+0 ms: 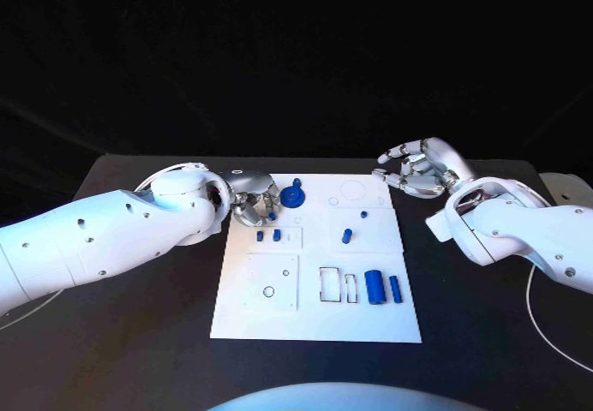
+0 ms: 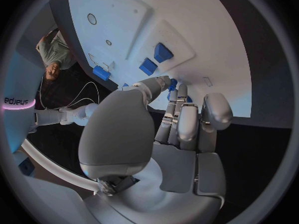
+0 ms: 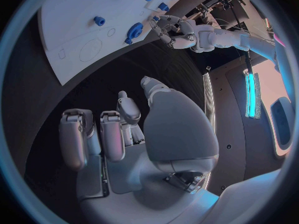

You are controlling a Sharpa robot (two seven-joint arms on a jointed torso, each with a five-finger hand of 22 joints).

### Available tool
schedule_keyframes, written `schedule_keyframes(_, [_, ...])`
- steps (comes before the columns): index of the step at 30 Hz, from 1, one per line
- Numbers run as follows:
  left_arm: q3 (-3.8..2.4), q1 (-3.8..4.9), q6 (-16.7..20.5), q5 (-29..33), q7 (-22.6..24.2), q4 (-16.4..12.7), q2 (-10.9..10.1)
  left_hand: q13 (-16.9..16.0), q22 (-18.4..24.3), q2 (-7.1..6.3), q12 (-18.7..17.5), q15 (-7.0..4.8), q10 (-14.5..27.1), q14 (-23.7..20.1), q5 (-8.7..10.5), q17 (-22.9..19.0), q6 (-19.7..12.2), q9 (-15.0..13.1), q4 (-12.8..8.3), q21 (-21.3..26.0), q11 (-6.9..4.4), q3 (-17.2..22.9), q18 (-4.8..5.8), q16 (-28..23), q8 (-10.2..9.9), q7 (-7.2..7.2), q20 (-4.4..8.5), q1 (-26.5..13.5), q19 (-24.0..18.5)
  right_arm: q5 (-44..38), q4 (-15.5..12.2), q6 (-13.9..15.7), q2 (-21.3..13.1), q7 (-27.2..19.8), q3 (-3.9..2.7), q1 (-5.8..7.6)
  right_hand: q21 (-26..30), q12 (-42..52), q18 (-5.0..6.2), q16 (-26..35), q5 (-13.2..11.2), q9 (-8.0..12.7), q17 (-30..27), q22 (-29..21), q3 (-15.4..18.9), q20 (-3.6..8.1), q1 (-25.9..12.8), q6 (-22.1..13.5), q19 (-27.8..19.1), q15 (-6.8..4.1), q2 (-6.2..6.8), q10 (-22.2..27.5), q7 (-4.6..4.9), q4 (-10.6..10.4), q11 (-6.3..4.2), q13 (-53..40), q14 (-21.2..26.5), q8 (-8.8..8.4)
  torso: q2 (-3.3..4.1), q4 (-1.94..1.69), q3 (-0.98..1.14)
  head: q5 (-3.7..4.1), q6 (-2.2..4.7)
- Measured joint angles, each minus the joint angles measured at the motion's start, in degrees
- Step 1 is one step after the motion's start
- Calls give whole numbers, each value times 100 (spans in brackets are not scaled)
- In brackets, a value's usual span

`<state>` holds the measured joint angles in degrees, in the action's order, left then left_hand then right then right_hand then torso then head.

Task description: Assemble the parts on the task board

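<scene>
The white task board (image 1: 315, 304) lies mid-table. My left hand (image 1: 254, 202) is over its far left corner, fingers curled down. In the left wrist view my thumb and a fingertip (image 2: 175, 93) pinch a small blue part (image 2: 172, 82) just above the board. A round blue part (image 1: 293, 197) stands right beside that hand. Two small blue blocks (image 1: 268, 235) lie just nearer than the fingers. My right hand (image 1: 420, 169) hovers off the far right corner, fingers apart, holding nothing.
A blue peg (image 1: 347, 235) and a tiny blue piece (image 1: 365, 214) lie mid-board. Two blue cylinders (image 1: 383, 288) lie near the right edge beside a rectangular slot (image 1: 332, 284). A square plate with holes (image 1: 272, 281) sits near left. Black table (image 1: 148, 342) surrounds the board.
</scene>
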<state>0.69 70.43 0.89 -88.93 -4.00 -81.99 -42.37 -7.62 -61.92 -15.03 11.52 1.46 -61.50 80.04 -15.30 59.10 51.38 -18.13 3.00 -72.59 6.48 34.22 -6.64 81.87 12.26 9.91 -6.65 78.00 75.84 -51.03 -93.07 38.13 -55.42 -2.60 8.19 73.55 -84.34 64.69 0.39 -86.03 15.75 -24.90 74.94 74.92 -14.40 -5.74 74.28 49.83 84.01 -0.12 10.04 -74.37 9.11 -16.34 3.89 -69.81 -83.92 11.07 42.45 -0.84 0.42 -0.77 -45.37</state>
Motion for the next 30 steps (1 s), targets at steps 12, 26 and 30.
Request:
schedule_keyframes(12, [-10, -3, 388, 110, 127, -141, -245, 142, 1437, 134, -320, 122, 693, -577, 0, -1367, -235, 176, 255, 1141, 100, -1050, -134, -521, -284, -10, -95, 134, -647, -29, 71, -68, -9, 26, 0, 0, 570, -2685, 177, 422, -33, 18, -1, -1, -269, 0, 14, -43, 0, -13, 50, 1228, -39, -1, -1, 2219, -13, 88, -6, -1, -2, -6, 23])
schedule_keyframes(26, [-33, 1, 1320, 2743, 1099, -199, -703, 138, 2292, 397, -68, 108, 325, -841, -36, -2265, 227, 245, 577, 1839, 90, -996, -264, -915, -230, 104, -69, 453, -854, -1152, 110, -823, -3, 267, 0, -8, 376, -4894, 177, 375, -194, 91, -2, -2, -1194, -1, 600, 374, 0, -11, 417, 1156, -22, 288, 66, 4354, -11, 177, -4, 3, 0, -10, 113])
schedule_keyframes(30, [-31, 1, 1428, 4230, 1532, -264, -839, 75, 2628, 387, 130, 49, 65, -1097, -36, -2728, 265, 248, 537, 2122, 8, -737, -358, -1110, -196, 67, -20, 464, -1023, -1953, 56, -1180, 32, 413, 0, -14, 176, -5190, 178, 389, -273, 102, -2, -2, -1296, -1, 614, 436, 0, -11, 432, 1099, -44, 378, 62, 4672, -11, 177, 1, 2, -1, 83, 159])
